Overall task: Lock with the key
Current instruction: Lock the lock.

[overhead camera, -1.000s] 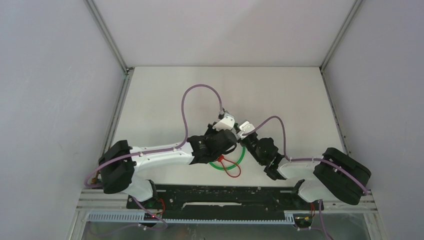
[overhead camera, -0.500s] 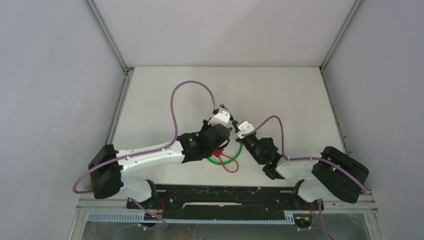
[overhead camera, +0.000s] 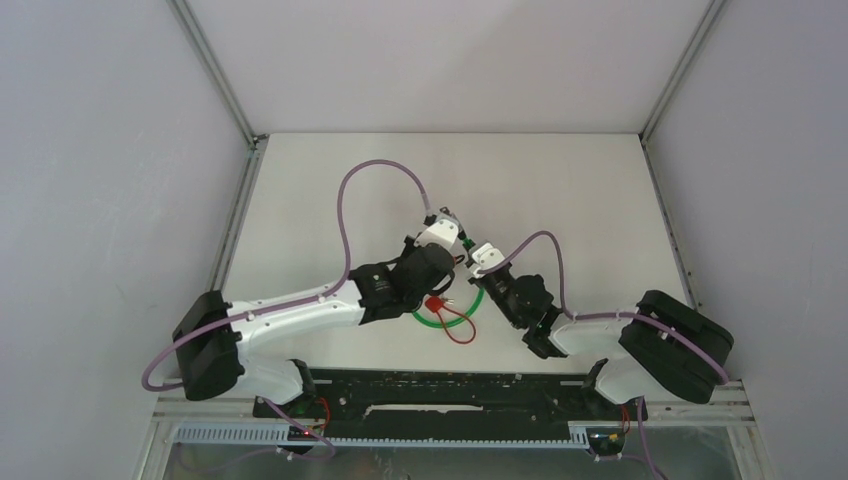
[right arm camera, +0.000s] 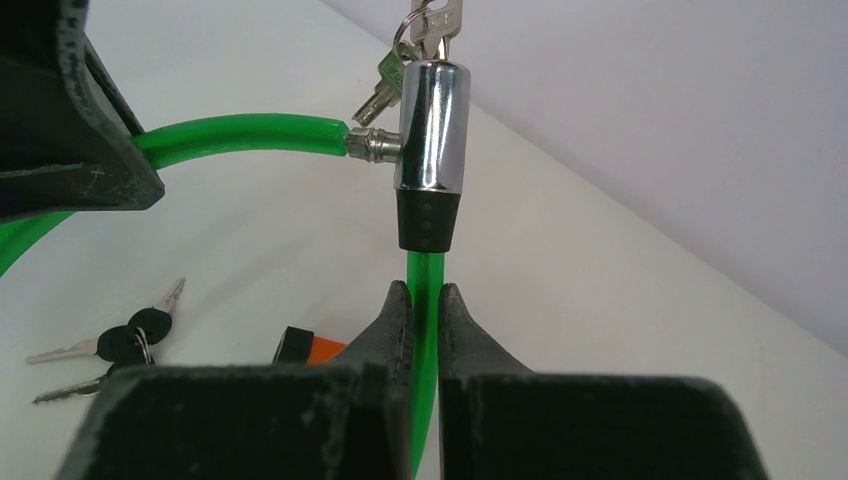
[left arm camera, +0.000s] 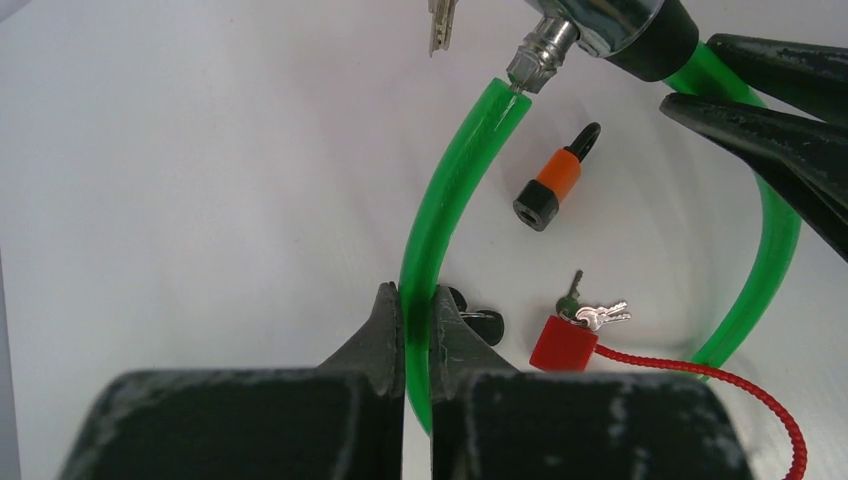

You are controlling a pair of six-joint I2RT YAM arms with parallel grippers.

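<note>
The left gripper (left arm camera: 415, 305) is pinched shut on the green cable (left arm camera: 445, 180) near its pin end. The right gripper (right arm camera: 425, 300) clamps the same cable just below the chrome lock cylinder (right arm camera: 430, 125), held up off the surface (left arm camera: 200, 150). The pin looks seated in the cylinder's side, so joining seems done. Next, one gripper must let go and turn the key (right arm camera: 438, 20) standing in the cylinder's top.

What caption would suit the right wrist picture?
Right gripper pinches the green cable just below its chrome lock barrel, keys at the top.
</note>
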